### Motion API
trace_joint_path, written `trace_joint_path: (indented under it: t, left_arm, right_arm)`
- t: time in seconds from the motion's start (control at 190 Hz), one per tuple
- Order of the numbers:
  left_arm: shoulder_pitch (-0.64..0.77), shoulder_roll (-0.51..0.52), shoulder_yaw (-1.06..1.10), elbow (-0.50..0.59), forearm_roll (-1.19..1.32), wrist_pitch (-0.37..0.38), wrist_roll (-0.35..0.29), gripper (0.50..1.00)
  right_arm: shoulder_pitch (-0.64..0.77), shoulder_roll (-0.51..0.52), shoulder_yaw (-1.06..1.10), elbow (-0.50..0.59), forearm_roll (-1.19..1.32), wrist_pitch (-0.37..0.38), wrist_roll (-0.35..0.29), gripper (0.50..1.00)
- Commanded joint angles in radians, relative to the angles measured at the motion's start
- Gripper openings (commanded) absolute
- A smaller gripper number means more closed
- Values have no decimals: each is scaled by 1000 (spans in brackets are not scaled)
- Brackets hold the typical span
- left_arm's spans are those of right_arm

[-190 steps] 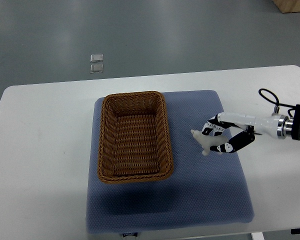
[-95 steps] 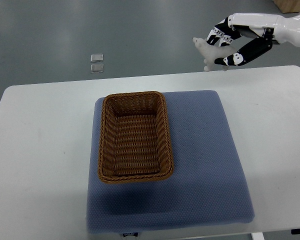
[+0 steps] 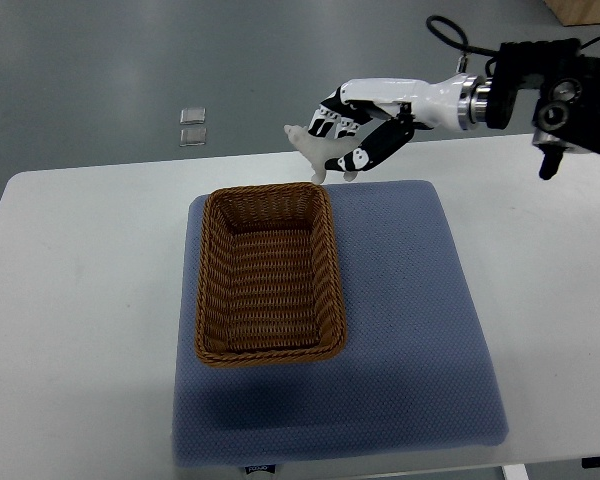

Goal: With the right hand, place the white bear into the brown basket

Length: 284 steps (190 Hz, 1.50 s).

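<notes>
Robot hand (image 3: 365, 125) grips white bear (image 3: 315, 150) above basket (image 3: 268, 273).

My curled right hand (image 3: 365, 130) hides only part of the small white bear figure (image 3: 312, 148); most of it sticks out left of my fingers. My forearm runs off the frame's right edge. Far left of my hand, two small clear squares (image 3: 193, 126) are too small to identify.
</notes>
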Motion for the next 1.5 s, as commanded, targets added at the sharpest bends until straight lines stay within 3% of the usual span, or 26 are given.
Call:
trace_joint_path:
  t: [0.0,0.142,0.406,1.113,1.161,1.224,1.309,1.356,1.493]
  left_arm:
    - [0,0,0,5,-2,0,0,1000]
    - [0,0,-3,7,-2,0,0,1000]
    - [0,0,-3,7,-2,0,0,1000]
    - [0,0,-2,7,-2,0,0,1000]
    - [0,0,-2,7,-2,0,0,1000]
    - [0,0,-2,7,-2,0,0,1000]
    - [0,0,-2,7,-2,0,0,1000]
    - [0,0,-2,7,-2,0,0,1000]
    - [0,0,-2,7,-2,0,0,1000]
  right_arm:
    - [-9,120,-10,-99,-5,-15,1,500]
    - [-27,249,-38,-197,-20,-29,1,500]
    - [-116,330,-56,-240,-48,-64,1,500]
    - [-228,393,-59,-302,-83,-126,2,500]
    - [-231,395,-58,-303,-83,-126,2,647]
    - [-231,395,-56,-308,-83,-126,2,768]
    - [-231,391,-55,-309,-80,-126,2,832]
    - [-231,388,-52,-309,-80,-126,2,897]
    - [-224,379,-40,-309,-75,-120,1,917]
